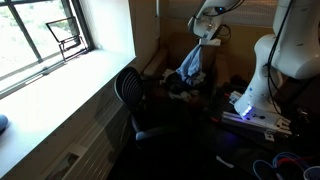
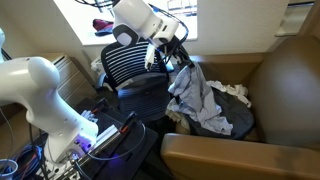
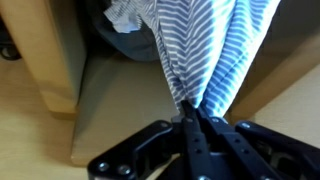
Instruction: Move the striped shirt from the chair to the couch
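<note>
The striped shirt is blue and white and hangs bunched from my gripper above the brown couch. In the wrist view the shirt is pinched between my closed fingers and drapes away from them. In an exterior view the shirt dangles below the gripper at the back of the room. The black mesh office chair stands beside the couch, behind my arm; it also shows in an exterior view.
A dark garment lies on the couch seat. The couch armrest runs along the front. The robot base with cables stands on a stand. A window sill runs beside the chair.
</note>
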Available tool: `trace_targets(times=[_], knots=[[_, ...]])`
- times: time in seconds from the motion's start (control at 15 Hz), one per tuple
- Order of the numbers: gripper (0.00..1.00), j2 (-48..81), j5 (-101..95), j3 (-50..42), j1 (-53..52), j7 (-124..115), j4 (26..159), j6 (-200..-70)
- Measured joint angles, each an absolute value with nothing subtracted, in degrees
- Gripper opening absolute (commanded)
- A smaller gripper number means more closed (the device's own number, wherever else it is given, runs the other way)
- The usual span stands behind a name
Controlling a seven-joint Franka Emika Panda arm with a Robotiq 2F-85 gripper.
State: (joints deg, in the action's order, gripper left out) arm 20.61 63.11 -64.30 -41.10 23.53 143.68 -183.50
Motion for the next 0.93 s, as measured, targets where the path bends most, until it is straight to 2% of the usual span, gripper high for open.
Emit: trace_targets(times=[0.07, 0.13, 0.2, 0.33, 0.47, 0.53, 0.6, 0.8, 0.87, 0.93], knots=[[0.3, 23.4, 58.6, -61.7, -36.8, 18.4, 143.7, -183.5], [0.32, 26.3, 54.5, -59.2, -32.3, 13.7, 143.4, -183.5], [0.12, 29.2, 51.2, -56.8, -27.9, 9.0, 142.6, -183.5], [0.27, 35.6, 50.9, -53.9, -22.2, 3.9, 139.5, -182.1], [0.32, 39.8, 51.2, -53.4, -21.1, 2.1, 137.2, -181.4], [0.57, 40.7, 51.3, -53.3, -21.2, 1.5, 136.7, -181.3], [0.58, 41.0, 51.3, -53.2, -21.3, 1.3, 136.4, -181.3], [0.78, 40.6, 51.2, -53.2, -21.7, 1.2, 136.3, -179.4], [0.59, 39.9, 51.2, -53.2, -22.1, 1.1, 136.1, -176.5], [0.67, 39.3, 51.3, -53.3, -22.8, 0.3, 136.0, -175.0]])
